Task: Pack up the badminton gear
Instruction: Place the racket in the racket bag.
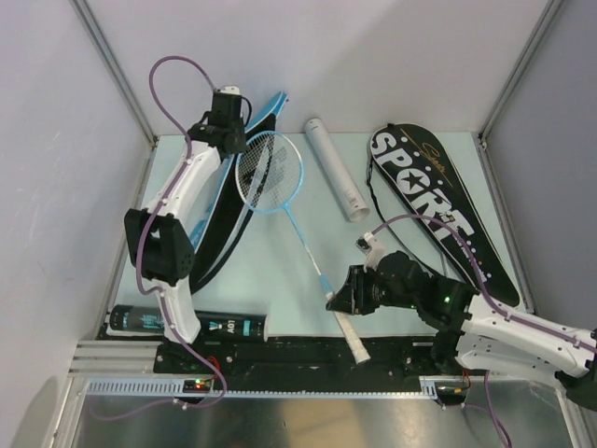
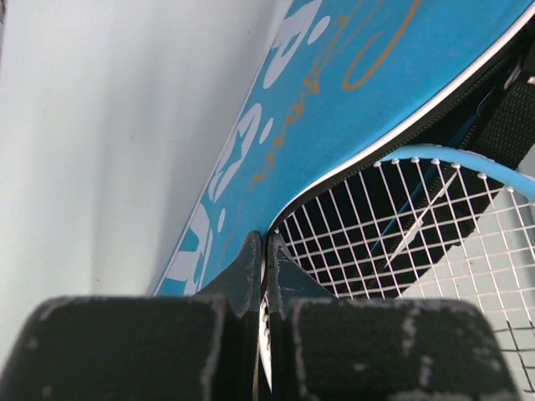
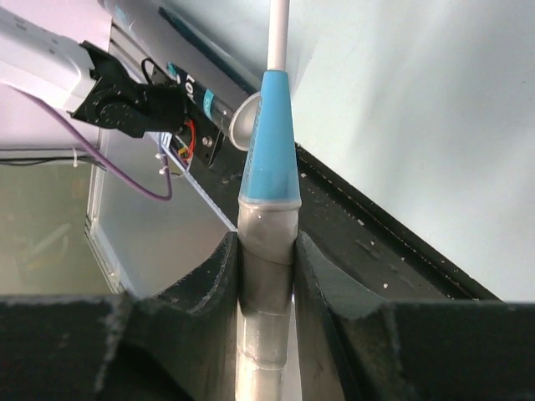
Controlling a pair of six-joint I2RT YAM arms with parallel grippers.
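Near the counter (image 1: pixel 280 280) front, the right tool (image 3: pixel 267 251) clamps the racket (image 1: pixel 268 173) handle; its shaft runs away leftward, head beside the blue cover (image 2: pixel 351 92), whose rim the left tool (image 2: pixel 265 255) pinches.

From the racket (image 1: pixel 270 171), I see the left cover (image 1: pixel 216 224) touching its head, the back tube (image 1: pixel 336 170) just right of it, the right cover (image 1: pixel 437 207) farther right, and the front tube (image 1: pixel 201 323) left of its handle.
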